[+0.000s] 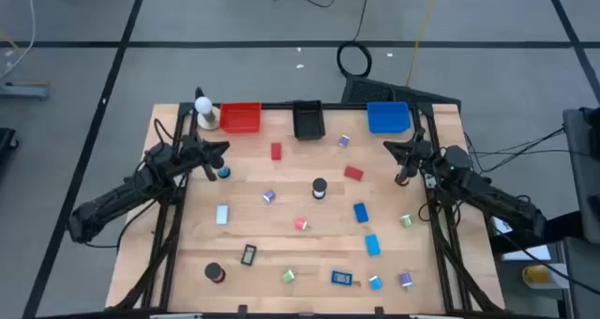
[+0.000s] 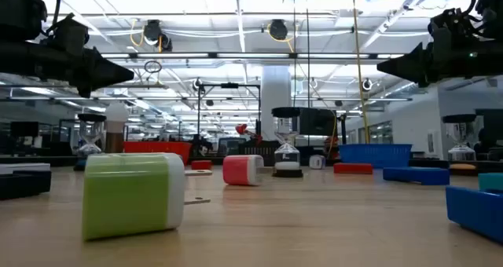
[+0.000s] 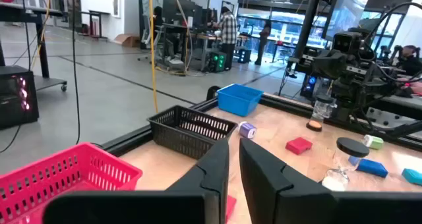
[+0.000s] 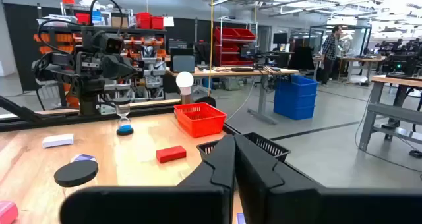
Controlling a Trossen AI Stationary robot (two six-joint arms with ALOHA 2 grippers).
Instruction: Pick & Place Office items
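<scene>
Green clip [image 2: 134,195] nearest, light, rigid, best pinched across its flat sides | left gripper [image 1: 221,151] jaws closed, empty | right gripper [image 1: 389,148] jaws closed, empty, above worktop [image 1: 281,216]

bins [image 1: 307,120] 3 | hourglasses [image 1: 320,189] 3 (none gripper-held) | red blocks [image 1: 353,173] 2

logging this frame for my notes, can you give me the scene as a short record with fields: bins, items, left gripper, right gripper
bins: red bin, black bin and blue bin in a row along the table's far edge
items: small pieces scattered over the table, among them a red block, a blue block, a green clip; none in a bin as far as the high view shows
left gripper: shut, holding nothing, raised near the red bin
right gripper: shut, holding nothing, raised near the blue bin
</scene>
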